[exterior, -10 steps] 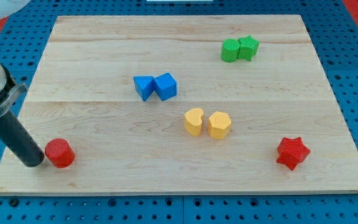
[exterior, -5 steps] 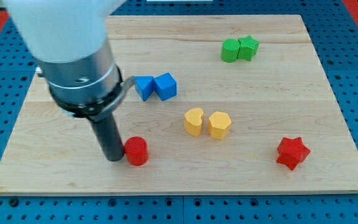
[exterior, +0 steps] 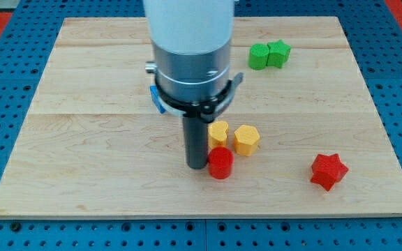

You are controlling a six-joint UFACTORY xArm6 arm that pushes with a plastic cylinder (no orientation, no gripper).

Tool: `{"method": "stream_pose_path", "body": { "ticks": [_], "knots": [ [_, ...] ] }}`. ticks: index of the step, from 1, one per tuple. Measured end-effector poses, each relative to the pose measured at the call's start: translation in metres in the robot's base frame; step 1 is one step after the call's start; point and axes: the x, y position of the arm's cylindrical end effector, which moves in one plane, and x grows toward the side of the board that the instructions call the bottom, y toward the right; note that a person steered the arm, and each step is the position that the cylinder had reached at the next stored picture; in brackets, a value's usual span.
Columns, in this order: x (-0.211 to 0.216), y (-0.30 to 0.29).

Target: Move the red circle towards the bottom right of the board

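The red circle [exterior: 220, 164] lies on the wooden board [exterior: 82, 160], below the middle, just under the yellow heart-shaped block [exterior: 218, 132]. My tip [exterior: 197, 166] stands at the circle's left side, touching it. The rod rises from there to the wide grey arm body, which hides most of the blue blocks [exterior: 157, 102]; only a blue sliver shows at the arm's left edge.
A yellow hexagon [exterior: 246, 139] sits right of the yellow heart. A red star [exterior: 328, 171] lies near the board's bottom right. Two green blocks [exterior: 269, 54] sit together at the top right. Blue pegboard surrounds the board.
My tip has swept rightward along the lower part of the board, pushing the red circle from the bottom left to just below the yellow heart. The other blocks have not moved.
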Motion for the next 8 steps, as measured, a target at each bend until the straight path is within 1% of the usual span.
{"method": "stream_pose_path", "body": {
  "ticks": [3, 4, 5, 6, 8],
  "knots": [
    [0.004, 0.092],
    [0.032, 0.091],
    [0.028, 0.096],
    [0.015, 0.104],
    [0.014, 0.148]
  ]
}}
